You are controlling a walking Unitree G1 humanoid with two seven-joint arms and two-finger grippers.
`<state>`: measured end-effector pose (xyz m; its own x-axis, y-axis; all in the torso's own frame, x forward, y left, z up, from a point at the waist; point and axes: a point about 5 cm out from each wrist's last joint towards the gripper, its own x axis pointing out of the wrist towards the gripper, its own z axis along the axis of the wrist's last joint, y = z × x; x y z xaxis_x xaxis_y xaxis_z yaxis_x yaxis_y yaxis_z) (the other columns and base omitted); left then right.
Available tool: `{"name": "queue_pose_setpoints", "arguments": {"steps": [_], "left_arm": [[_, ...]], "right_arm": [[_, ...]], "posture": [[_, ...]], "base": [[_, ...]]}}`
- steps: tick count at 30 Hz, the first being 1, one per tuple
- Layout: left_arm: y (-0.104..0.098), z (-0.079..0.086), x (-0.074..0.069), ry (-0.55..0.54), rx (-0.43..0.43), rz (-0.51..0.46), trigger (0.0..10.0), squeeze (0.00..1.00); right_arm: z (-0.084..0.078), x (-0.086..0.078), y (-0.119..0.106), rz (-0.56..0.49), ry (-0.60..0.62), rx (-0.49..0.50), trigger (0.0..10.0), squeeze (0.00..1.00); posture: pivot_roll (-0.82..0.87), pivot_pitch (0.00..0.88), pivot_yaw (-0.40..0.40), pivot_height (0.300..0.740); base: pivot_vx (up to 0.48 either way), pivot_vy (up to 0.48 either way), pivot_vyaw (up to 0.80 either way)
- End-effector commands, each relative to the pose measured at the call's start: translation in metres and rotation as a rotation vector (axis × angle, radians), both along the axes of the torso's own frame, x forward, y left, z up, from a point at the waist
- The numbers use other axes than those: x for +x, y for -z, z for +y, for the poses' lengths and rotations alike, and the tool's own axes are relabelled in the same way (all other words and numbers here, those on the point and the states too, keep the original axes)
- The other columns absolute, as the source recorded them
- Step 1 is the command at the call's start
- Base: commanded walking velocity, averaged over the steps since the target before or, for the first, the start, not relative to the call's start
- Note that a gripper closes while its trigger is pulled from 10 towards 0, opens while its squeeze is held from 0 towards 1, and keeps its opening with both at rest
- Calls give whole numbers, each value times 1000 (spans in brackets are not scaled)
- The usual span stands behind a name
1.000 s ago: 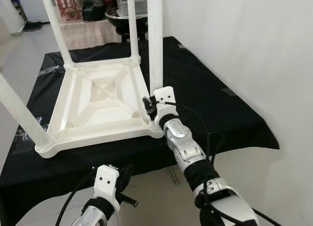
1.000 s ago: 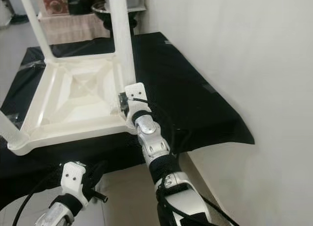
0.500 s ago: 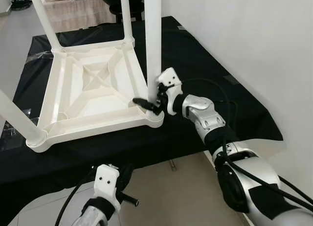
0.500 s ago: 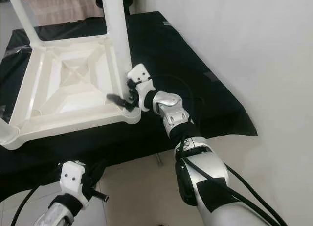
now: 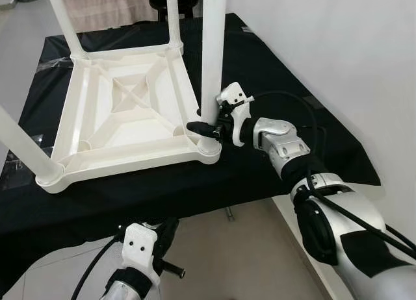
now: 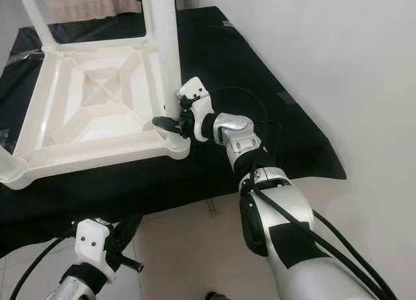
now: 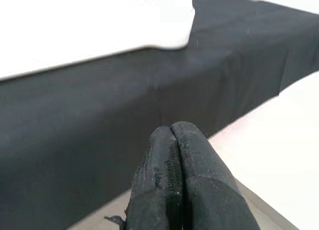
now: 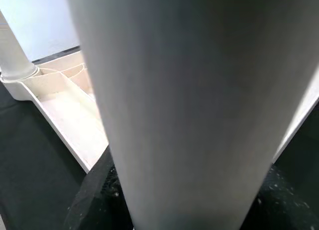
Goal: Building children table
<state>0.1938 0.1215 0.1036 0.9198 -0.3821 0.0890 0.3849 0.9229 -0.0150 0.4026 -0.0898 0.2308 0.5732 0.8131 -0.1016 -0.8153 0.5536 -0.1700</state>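
Observation:
A white plastic children's table lies upside down on a black-draped table, its legs pointing up. My right gripper reaches in from the right and is shut on the near-right leg just above its socket at the corner. One black finger shows in front of the leg. In the right wrist view the leg stands close between the fingers. My left gripper hangs low in front of the black cloth, below the table edge, shut and holding nothing.
Other white legs rise at the far left, far right and near left. A white wall runs close along the right. Pale tiled floor lies below the table's front edge.
My right arm has swung out to the right, so the gripper now meets the leg's base from the side. The head view has shifted. The left arm stays low.

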Motion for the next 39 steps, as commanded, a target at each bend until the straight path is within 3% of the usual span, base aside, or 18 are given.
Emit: {"name": "queue_pose_setpoints", "arguments": {"steps": [1, 3, 6, 7, 8, 9, 12, 15, 16, 17, 18, 20, 24, 25, 26, 32, 33, 39], "left_arm": [[-2, 2, -4, -13, 6, -22, 10000, 0], [-7, 3, -3, -19, 15, -50, 10000, 0], [-9, 6, -4, -31, 10, -60, 10000, 0], [-9, 6, -4, -31, 10, -60, 10000, 0], [-8, 8, -4, -38, 3, -56, 10000, 0], [-8, 10, -3, -42, -10, -52, 10000, 0], [-7, 11, -1, -45, -18, -50, 10000, 0], [-1, 4, 3, -1, -16, -36, 10000, 0], [-1, 4, 3, -1, -16, -36, 10000, 0], [3, 4, 7, 8, -29, -26, 10000, 0], [4, 4, 8, 14, -30, -26, 10000, 0], [4, 4, 8, 19, -28, -26, 10000, 0], [5, 3, 9, 25, -24, -27, 10000, 0], [4, 2, 8, 28, -23, -27, 10000, 0], [4, 2, 8, 32, -21, -27, 10000, 0], [4, 0, 4, 44, -21, -31, 10000, 0], [4, -1, 3, 45, -19, -33, 10000, 0], [-4, 1, 8, 31, -2, -72, 10000, 0]], "right_arm": [[-8, -2, 31, 107, 74, -29, 0, 0], [-19, -2, 49, 139, 217, -57, 0, 0], [-40, -8, 96, 243, 597, -65, 0, 0], [-40, -8, 96, 243, 597, -65, 0, 0], [-42, -17, 119, 340, 765, -7, 0, 0], [-31, -28, 140, 402, 846, 22, 0, 0], [-22, -36, 152, 441, 885, 41, 0, 0], [22, -48, 156, 401, 824, 24, 0, 0], [22, -48, 156, 401, 824, 24, 0, 0], [39, -43, 142, 352, 739, 13, 4000, 0], [41, -38, 133, 334, 722, 24, 9373, 0], [43, -34, 125, 312, 699, 45, 10000, 0], [46, -24, 101, 257, 649, 91, 10000, 0], [45, -21, 92, 221, 641, 97, 10000, 957], [47, -18, 81, 187, 576, 109, 10000, 1000], [45, -13, 53, 87, 266, 72, 10000, 1000], [43, -12, 48, 60, 203, 46, 10000, 0], [37, -13, 33, 13, -12, -17, 10000, 0]], "posture": [[162, 175, -58, 740], [158, 167, -64, 740], [149, 154, -65, 740], [149, 154, -65, 740], [136, 153, -64, 740], [126, 151, -57, 740], [125, 150, -56, 740], [95, 124, -41, 740], [95, 124, -41, 740], [93, 116, -48, 740], [93, 116, -50, 740], [94, 115, -54, 740], [93, 120, -51, 740], [98, 124, -53, 740], [104, 128, -54, 740], [117, 141, -56, 740], [124, 143, -59, 740], [133, 154, -65, 740]], "base": [[0, 0, 0], [0, 0, 0], [0, 0, 0], [0, 0, 0], [0, 0, 0], [0, 0, 0], [0, 0, 0], [0, 0, 0], [0, 0, 0], [0, 0, 0], [0, 0, 0], [0, 0, 0], [0, 0, 0], [0, 0, 0], [0, 0, 0], [0, 0, 0], [0, 0, 0], [0, 0, 0]]}}
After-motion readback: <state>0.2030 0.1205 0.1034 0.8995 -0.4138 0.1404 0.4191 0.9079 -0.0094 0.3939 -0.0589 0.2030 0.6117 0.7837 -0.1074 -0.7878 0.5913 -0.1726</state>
